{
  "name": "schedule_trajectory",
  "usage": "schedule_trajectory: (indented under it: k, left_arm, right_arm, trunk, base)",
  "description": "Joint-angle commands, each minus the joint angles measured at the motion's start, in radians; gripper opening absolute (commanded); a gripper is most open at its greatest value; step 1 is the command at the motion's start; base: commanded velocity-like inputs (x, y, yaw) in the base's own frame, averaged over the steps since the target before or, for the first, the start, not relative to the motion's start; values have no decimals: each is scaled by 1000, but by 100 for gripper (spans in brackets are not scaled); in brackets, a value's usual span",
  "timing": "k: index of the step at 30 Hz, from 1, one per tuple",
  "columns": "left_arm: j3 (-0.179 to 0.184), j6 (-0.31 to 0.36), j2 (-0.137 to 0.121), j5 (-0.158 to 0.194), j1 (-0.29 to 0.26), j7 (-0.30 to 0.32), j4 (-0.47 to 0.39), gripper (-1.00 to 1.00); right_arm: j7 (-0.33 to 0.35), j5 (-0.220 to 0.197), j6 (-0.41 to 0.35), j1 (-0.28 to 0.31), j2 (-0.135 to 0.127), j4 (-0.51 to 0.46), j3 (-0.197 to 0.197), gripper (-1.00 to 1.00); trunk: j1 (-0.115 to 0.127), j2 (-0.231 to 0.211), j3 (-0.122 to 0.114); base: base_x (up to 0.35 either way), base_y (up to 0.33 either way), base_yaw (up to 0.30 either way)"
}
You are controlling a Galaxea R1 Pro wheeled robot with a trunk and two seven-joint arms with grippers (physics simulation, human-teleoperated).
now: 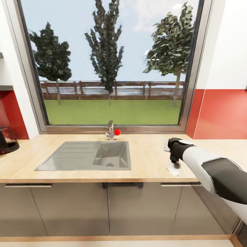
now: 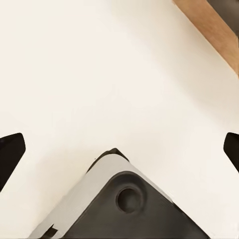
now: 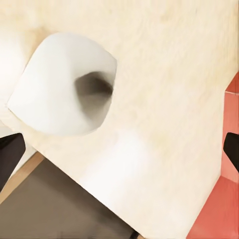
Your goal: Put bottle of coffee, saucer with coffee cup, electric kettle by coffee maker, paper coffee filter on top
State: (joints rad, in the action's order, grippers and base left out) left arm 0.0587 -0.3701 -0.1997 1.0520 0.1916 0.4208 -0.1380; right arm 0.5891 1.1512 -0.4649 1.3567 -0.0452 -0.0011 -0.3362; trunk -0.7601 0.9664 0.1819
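Paper coffee filter (image 3: 64, 84) on countertop (image 1: 147, 154), sink (image 1: 89, 156) nearby, right tool (image 3: 119, 144) spread above.

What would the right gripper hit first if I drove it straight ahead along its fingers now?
Likely the wooden countertop. The white paper coffee filter lies off to one side of the right gripper, whose fingers are spread wide; depth is unclear.

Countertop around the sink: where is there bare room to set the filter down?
Bare wood lies between the sink and the coffee maker, and between the sink and the right arm. The paper filter sits under that arm near the front edge, so it is crowded there. The strip by the faucet is narrow.
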Motion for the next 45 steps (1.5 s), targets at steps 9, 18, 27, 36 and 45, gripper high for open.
schedule_trajectory:
  k: [9, 18, 27, 36, 45]
  left_arm:
    - [7, -7, 1, 8, 0, -20, 6, 100]
    - [8, -8, 3, 7, 0, -22, 8, 100]
    - [9, -7, 2, 5, 0, -25, 6, 100]
    - [9, -7, 2, 2, 0, -25, 6, 100]
    - [9, -7, 3, 1, 0, -25, 7, 100]
  right_arm:
    - [1, -5, -1, 1, -2, 1, -7, 100]
    - [0, -6, -1, 1, -2, 1, -7, 100]
    - [0, -7, 1, 1, -2, 1, -7, 100]
    - [0, -7, 5, 1, -2, 1, -7, 100]
    - [0, -5, 16, 1, -2, 16, -8, 100]
  trunk:
    - [-1, 1, 1]
    - [-1, 1, 1]
    - [-35, 64, 29]
    - [-70, 127, 58]
    - [-104, 190, 86]
  base:
    - [209, 0, 0]
    - [16, 0, 0]
    - [0, 0, 0]
    - [0, 0, 0]
    - [0, 0, 0]
